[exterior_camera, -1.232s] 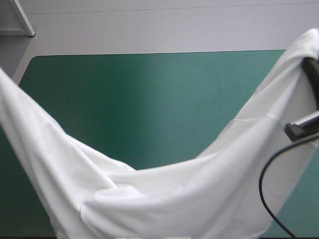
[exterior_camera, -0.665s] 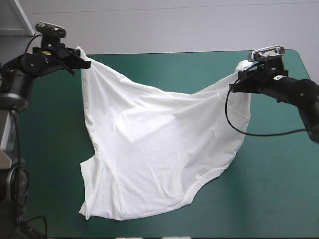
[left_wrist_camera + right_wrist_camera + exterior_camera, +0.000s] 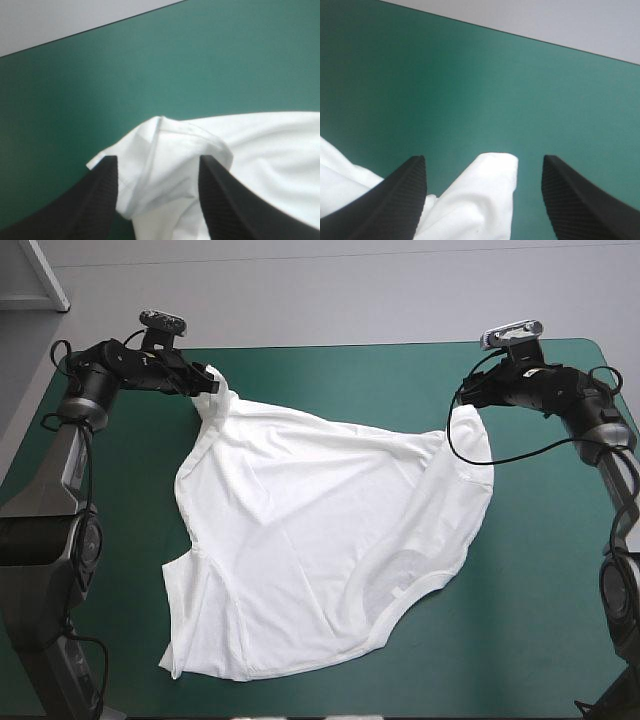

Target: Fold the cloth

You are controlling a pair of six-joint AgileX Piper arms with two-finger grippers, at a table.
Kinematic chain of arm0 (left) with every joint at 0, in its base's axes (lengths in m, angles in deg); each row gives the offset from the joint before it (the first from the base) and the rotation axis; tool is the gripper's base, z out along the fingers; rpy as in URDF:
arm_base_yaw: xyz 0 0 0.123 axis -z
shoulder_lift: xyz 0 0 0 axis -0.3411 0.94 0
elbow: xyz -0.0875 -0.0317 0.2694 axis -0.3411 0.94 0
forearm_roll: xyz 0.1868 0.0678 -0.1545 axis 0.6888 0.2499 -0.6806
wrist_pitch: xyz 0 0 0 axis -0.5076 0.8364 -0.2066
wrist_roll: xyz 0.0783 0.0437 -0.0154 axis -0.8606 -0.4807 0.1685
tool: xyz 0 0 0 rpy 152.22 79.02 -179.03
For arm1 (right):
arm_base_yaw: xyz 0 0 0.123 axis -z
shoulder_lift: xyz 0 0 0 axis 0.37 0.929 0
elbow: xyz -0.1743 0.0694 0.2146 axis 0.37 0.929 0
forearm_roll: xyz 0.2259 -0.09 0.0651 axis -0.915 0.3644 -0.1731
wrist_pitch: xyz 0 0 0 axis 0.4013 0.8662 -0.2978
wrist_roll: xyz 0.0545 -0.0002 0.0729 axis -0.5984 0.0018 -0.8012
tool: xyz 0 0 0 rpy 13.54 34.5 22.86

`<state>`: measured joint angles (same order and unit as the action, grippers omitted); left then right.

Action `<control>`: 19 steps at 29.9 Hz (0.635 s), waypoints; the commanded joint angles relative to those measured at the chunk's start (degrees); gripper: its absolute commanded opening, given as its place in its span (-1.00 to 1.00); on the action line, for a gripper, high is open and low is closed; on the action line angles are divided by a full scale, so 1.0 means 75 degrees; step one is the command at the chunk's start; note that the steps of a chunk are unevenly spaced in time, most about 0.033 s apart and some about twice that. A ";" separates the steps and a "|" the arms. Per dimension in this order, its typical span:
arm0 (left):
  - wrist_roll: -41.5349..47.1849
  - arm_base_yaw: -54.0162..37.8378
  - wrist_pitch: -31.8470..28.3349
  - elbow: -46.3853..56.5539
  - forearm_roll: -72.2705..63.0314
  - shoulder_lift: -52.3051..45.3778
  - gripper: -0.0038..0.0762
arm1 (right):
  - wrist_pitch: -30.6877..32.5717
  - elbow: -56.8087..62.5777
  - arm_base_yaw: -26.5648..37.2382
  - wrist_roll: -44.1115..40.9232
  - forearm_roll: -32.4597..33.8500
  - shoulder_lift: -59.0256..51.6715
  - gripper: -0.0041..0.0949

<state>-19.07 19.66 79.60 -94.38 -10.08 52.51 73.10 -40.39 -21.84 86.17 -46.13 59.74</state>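
The white T-shirt (image 3: 320, 540) lies spread on the teal-green cover (image 3: 350, 380), wrinkled, with its collar toward the near edge. My left gripper (image 3: 208, 390) hovers at the shirt's far left corner. In the left wrist view this gripper (image 3: 157, 159) is open, its black fingers (image 3: 100, 195) apart, and a bunched hem corner of the shirt (image 3: 170, 165) lies loose between them. My right gripper (image 3: 468, 400) stands at the far right corner. It is open too (image 3: 483, 159), with a rounded fold of the shirt (image 3: 487, 195) between its spread fingers (image 3: 570, 200), touching neither.
Bare teal-green cover runs along the far edge (image 3: 340, 365) and down the right side (image 3: 560, 570) of the table. One sleeve (image 3: 180, 585) sticks out on the shirt's left side.
Earlier the shirt hung stretched between both shut grippers. Both have since opened and let go, and the shirt's far edge has dropped.
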 commanded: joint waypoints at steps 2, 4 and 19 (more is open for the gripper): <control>0.0207 0.0014 0.0546 -0.0262 -0.0213 -0.1460 0.13 | 0.0289 -0.0831 0.0188 -0.0971 0.0571 -0.1092 0.35; 0.0391 0.0014 0.1037 -0.0168 -0.0213 -0.1991 0.09 | 0.0849 -0.0974 0.0227 -0.1080 0.0629 -0.1540 0.33; 0.2420 0.0038 0.1878 0.5925 0.0844 -0.8176 0.08 | 0.4350 -0.0959 0.0261 -0.2264 0.0597 -0.4375 0.30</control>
<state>-3.88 19.66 95.90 -55.39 -2.10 0.29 105.53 -45.86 -20.23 69.94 -40.86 29.64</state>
